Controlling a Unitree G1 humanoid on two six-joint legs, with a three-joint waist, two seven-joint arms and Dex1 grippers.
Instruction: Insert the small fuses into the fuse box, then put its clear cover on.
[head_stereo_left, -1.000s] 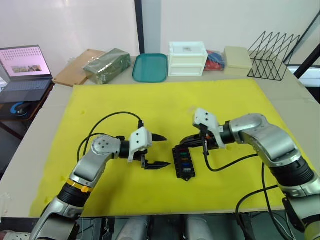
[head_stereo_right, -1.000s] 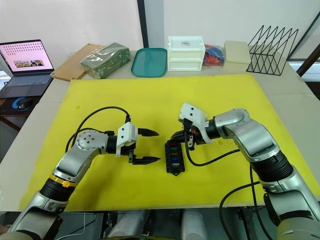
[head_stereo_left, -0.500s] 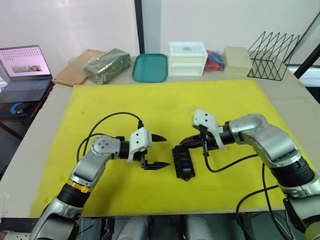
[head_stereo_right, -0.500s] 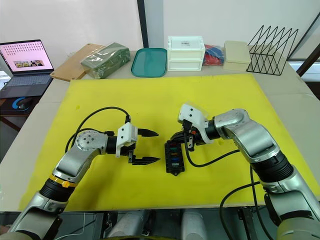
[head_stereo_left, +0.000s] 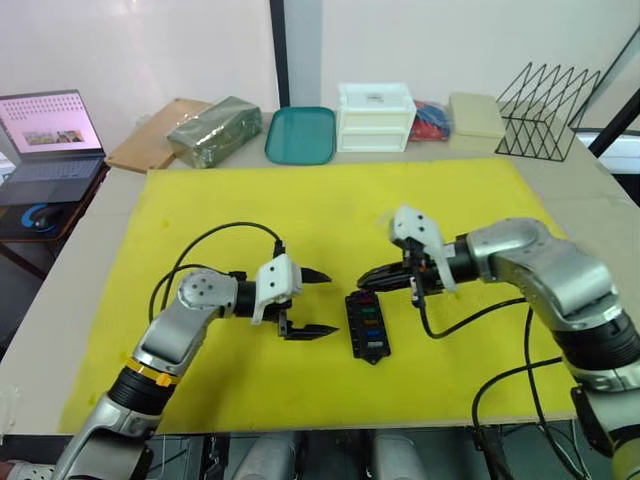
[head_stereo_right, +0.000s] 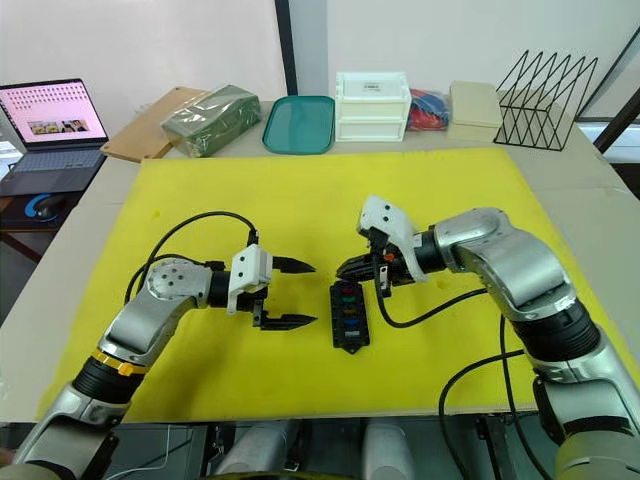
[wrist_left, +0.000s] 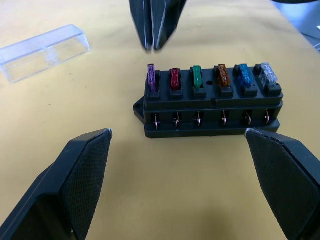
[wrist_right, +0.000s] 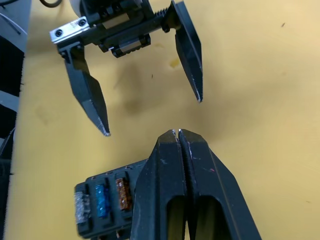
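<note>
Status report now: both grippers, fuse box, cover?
Left gripper open, empty. Right gripper shut, empty, above fuse box. Six fuses seated. Clear cover on mat, not fitted.

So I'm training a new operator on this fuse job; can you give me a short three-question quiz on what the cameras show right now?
1. True or false: the clear cover is already on the fuse box.
2. How many fuses stand in the box's top row?
3. Which gripper has its jaws closed? A) the left gripper B) the right gripper C) both

Key:
1. False. It lies on the yellow mat, apart from the box.
2. Six: purple, red, green, amber, blue and clear.
3. B. It is shut on nothing, near the purple fuse's end of the box; the left is wide open.
</note>
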